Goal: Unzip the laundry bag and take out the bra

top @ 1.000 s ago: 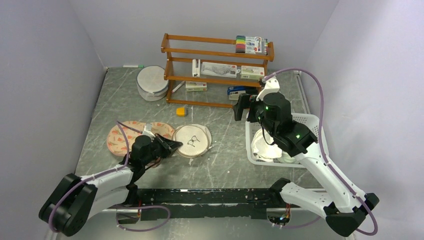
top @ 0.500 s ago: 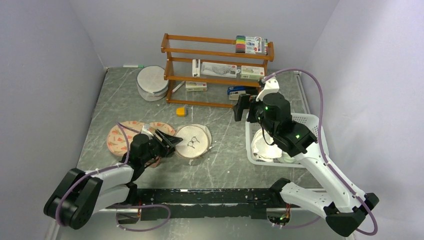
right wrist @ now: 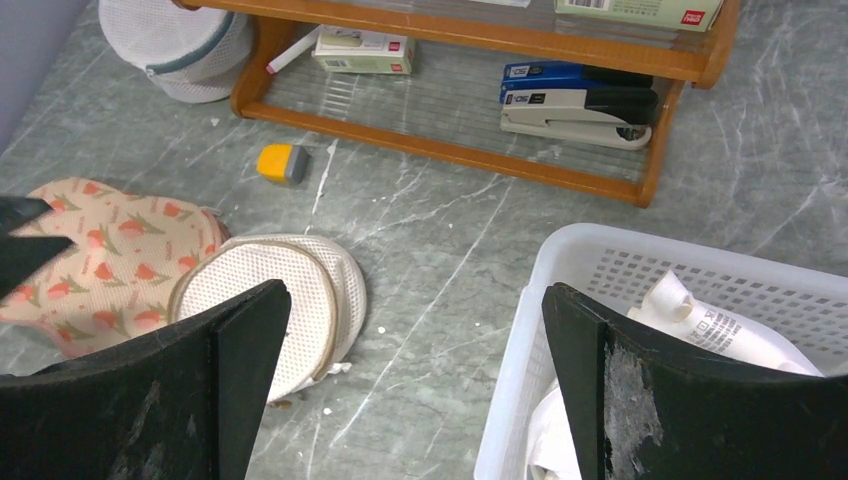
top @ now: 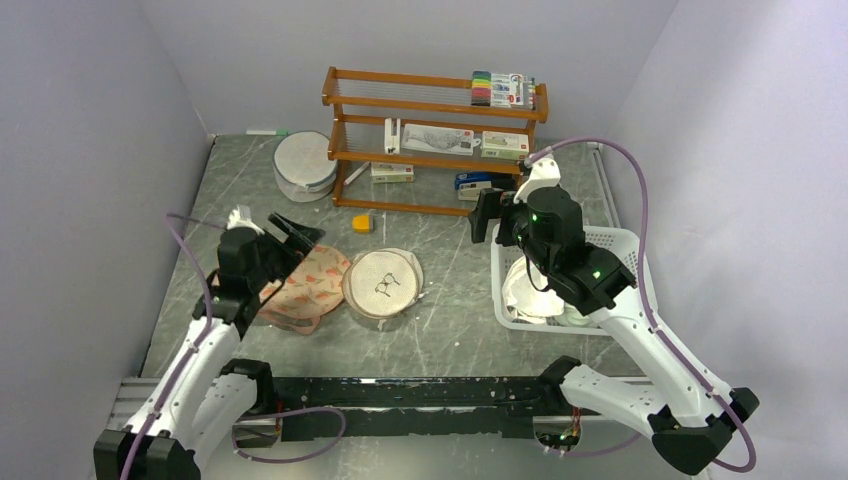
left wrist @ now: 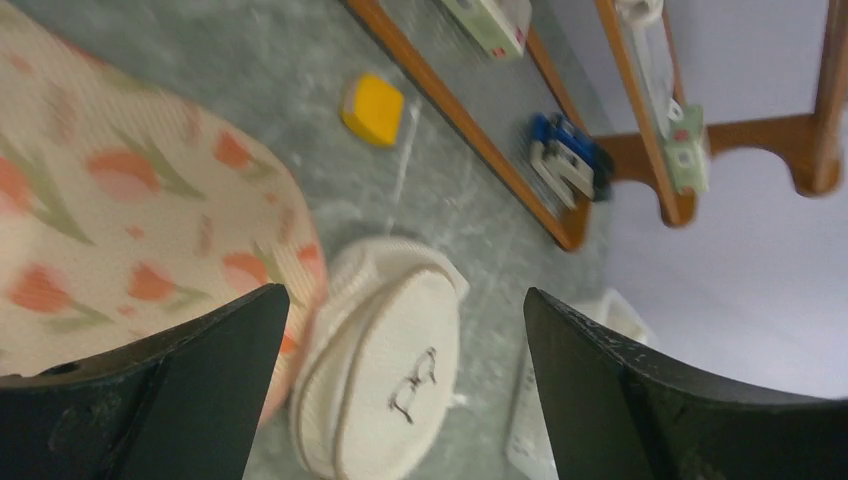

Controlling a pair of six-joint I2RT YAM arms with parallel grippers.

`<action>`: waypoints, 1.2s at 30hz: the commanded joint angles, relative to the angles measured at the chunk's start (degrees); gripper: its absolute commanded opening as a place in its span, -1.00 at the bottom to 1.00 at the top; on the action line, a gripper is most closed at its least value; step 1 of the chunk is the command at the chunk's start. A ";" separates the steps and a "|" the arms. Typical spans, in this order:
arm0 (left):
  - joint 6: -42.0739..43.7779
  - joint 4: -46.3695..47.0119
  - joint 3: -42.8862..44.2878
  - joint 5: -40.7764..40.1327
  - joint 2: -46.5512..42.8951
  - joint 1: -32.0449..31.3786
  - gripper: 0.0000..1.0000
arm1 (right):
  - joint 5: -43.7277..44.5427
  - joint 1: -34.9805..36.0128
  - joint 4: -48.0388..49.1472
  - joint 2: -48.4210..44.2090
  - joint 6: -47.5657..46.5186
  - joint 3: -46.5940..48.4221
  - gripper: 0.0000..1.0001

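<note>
1. Laundry bag [top: 383,283] lies on the grey table [top: 450,330] in front of the wooden rack [top: 435,100]. It is round and cream-white, flat face up, showing a small dark glasses mark. We cannot tell how far its zip is drawn.
2. To the front-left of the rack, we see a peach printed case [top: 305,285] lying with its edge against the bag.
3. The left gripper [top: 298,238] hangs above that case, front-left of the rack, its fingers spread wide and holding nothing.
4. The right gripper [top: 482,216] hovers just in front of the rack's right end, fingers likewise wide apart and empty, well apart from the bag.
5. A white basket [right wrist: 640,270] holding white items sits front-right of the rack. A yellow block [top: 361,222] rests just before the rack's left foot, and a second mesh pouch [top: 305,165] stands at its left side.
</note>
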 commanded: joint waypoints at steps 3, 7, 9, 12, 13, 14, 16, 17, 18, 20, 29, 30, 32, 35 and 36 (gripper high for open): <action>24.19 -11.00 19.51 -6.82 6.81 3.39 0.97 | 3.40 -0.27 -1.94 0.46 -2.86 1.50 1.00; 39.56 -9.77 33.62 -1.37 10.69 3.35 0.99 | 6.06 -0.27 -1.74 1.06 -4.97 3.72 1.00; 44.58 -9.52 40.53 0.37 11.89 2.29 1.00 | 7.37 -0.27 -0.92 1.15 -6.39 5.23 1.00; 49.59 -10.27 50.62 5.62 13.71 1.20 0.99 | 9.04 -0.27 1.19 1.16 -9.25 7.69 1.00; 49.97 -9.34 52.58 7.48 13.58 1.19 1.00 | 9.58 -0.26 1.83 1.26 -10.15 8.67 1.00; 50.09 -8.11 54.08 8.81 13.11 1.22 1.00 | 10.22 -0.27 2.25 1.34 -11.14 9.71 1.00; 50.44 -5.73 56.80 11.64 11.79 0.97 1.00 | 11.47 -0.21 2.94 1.50 -12.90 12.00 1.00; 50.85 -4.56 57.61 13.53 11.15 0.70 0.99 | 11.43 -0.26 3.29 1.42 -13.81 12.98 1.00; 50.94 -3.17 58.08 14.98 10.35 0.48 1.00 | 11.35 -0.21 3.75 1.19 -14.99 13.74 1.00; 50.64 0.32 58.01 17.76 8.44 0.17 1.00 | 11.12 -0.23 5.07 0.21 -16.29 14.66 1.00; 48.41 13.29 51.36 13.23 -1.40 0.05 0.99 | 7.33 -0.27 17.04 -11.62 -19.11 7.83 1.00; 48.26 12.86 51.31 12.13 -1.60 0.05 0.99 | 7.49 -0.26 18.03 -12.49 -18.92 7.03 1.00; 48.15 11.13 51.85 10.54 -1.33 0.05 0.99 | 8.52 -0.25 18.49 -13.47 -17.98 6.61 1.00; 47.50 8.79 52.58 8.58 -0.43 0.05 0.97 | 12.16 -0.23 18.36 -13.57 -15.83 7.14 1.00; 47.13 8.31 52.76 7.91 -0.12 0.05 0.97 | 13.46 -0.26 18.48 -13.61 -15.36 7.15 1.00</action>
